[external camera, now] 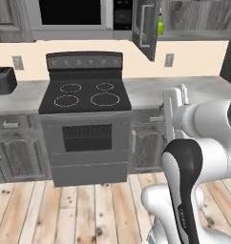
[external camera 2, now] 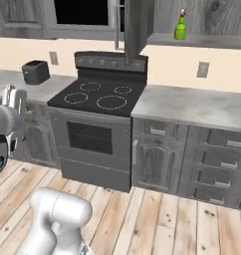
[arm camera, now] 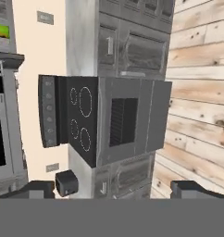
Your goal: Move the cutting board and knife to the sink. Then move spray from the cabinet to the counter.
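My own forearm covers part of the counter right of the stove. Up and ahead of my gripper, the spray shows past the open cabinet door; from my hand it is a green sliver cut by the frame edge. My fingertips barely show, spread wide.

The arm is built of glossy white rounded shells, joined by dark, nearly black joint sections. Faint small lettering is seen on one dark link. Two small dark fingertips are fitted.
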